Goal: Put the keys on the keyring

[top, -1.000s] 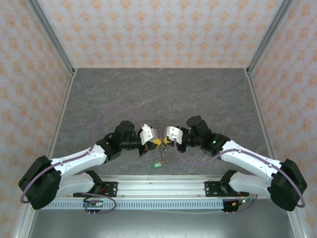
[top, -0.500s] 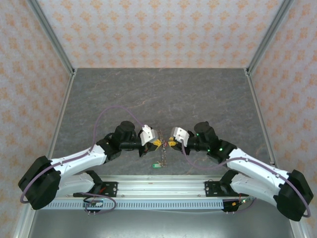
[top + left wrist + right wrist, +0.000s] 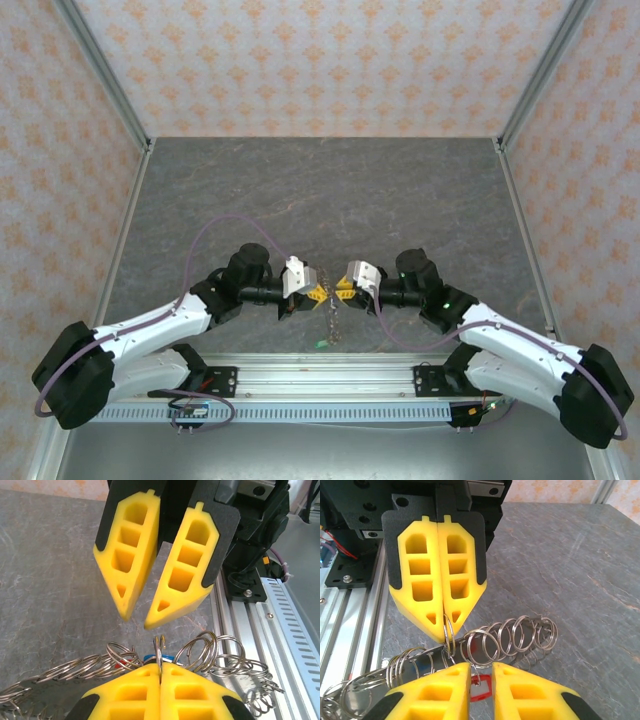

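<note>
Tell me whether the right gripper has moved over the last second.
Yes. The right gripper shifted slightly rightward and toward the rail at the near edge.

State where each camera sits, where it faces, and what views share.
Top external: above and behind, looking down on the table; both arms.
Left wrist: behind the left gripper, shut on the keyring, facing the right gripper, jaws apart.
Right wrist: behind the right gripper, facing the left one.
Shared: both wrist views show the keyring between the grippers.
</note>
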Available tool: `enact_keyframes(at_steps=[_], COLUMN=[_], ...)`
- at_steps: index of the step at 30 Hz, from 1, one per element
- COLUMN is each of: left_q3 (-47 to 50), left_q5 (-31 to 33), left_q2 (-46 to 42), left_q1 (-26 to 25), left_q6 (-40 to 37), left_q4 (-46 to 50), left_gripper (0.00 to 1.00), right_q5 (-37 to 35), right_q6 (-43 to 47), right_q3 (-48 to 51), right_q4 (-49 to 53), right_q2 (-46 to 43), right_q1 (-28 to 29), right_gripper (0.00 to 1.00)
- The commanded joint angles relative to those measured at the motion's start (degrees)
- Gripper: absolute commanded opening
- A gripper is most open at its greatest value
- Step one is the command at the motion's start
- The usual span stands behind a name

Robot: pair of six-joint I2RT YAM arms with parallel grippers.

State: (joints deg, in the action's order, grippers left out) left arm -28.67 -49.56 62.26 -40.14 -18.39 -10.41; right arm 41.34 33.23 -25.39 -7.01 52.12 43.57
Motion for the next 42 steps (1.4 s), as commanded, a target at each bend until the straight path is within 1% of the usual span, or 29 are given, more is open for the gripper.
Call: enact_keyframes(at_steps=[1, 5, 10, 16, 19, 20, 21, 24, 28, 31, 33, 36, 42], left_q3=[-2.79, -3.02, -3.72, -4.65, -4.90, -4.99, -5.08, -5.39, -5.44, -5.35, -5.26, -5.35, -5.96], left_q5=[-3.16, -3.78, -3.96, -3.69, -4.05, -4.14, -4.14, -3.92, -3.30, -3.09, -3.01, -2.68, -2.83], left_q2=[-1.02, -0.54, 0.47, 1.53, 2.24, 2.40, 2.64, 2.95, 2.61, 2.14, 1.89, 2.02, 2.98], left_q1=[-0.38, -0.38, -0.37, -0.38, -0.35, -0.38, -0.44, -0.49, -0.73, -0.73, -0.73, -0.73, -0.71], left_q6=[-2.10, -2.16, -2.04, -2.13, -2.14, -2.09, -2.13, -2.11, -2.14, -2.19, -2.56, -3.19, -3.16], left_q4=[1.07, 1.20, 1.58, 1.85, 1.63, 1.63, 1.67, 1.89, 2.31, 2.82, 3.07, 3.45, 3.43], left_gripper=[0.00, 0.00, 0.00, 0.00, 0.00, 0.00, 0.00, 0.00, 0.00, 0.00, 0.00, 0.00, 0.00], right_q5=[3.22, 4.77, 7.18, 6.93, 5.01, 4.64, 5.01, 6.27, 2.26, 1.12, 1.41, 2.54, 6.02], right_q6=[1.24, 1.84, 0.91, 0.85, -0.27, -0.76, -1.14, -0.67, 0.01, 0.60, 0.95, 0.39, -2.47], right_q3=[0.95, 0.95, 1.74, 2.20, 2.86, 3.05, 3.04, 2.89, 4.39, 4.73, 4.69, 5.06, 5.53], right_q4=[-4.07, -2.52, -3.13, -2.57, -4.97, -5.88, -6.35, -5.28, -4.60, -1.88, 0.48, 1.13, -4.19], right_q2=[-0.35, -0.17, -0.48, -1.10, -0.86, -0.72, -0.48, -0.56, -3.60, -7.05, -8.52, -9.07, -6.59], right_q1=[-0.08, -0.14, -0.14, -0.08, -0.12, -0.11, -0.11, -0.12, -0.14, -0.12, -0.13, -0.14, -0.11], right_gripper=[0.17, 0.18, 0.19, 0.24, 0.25, 0.23, 0.21, 0.21, 0.22, 0.23, 0.23, 0.23, 0.22])
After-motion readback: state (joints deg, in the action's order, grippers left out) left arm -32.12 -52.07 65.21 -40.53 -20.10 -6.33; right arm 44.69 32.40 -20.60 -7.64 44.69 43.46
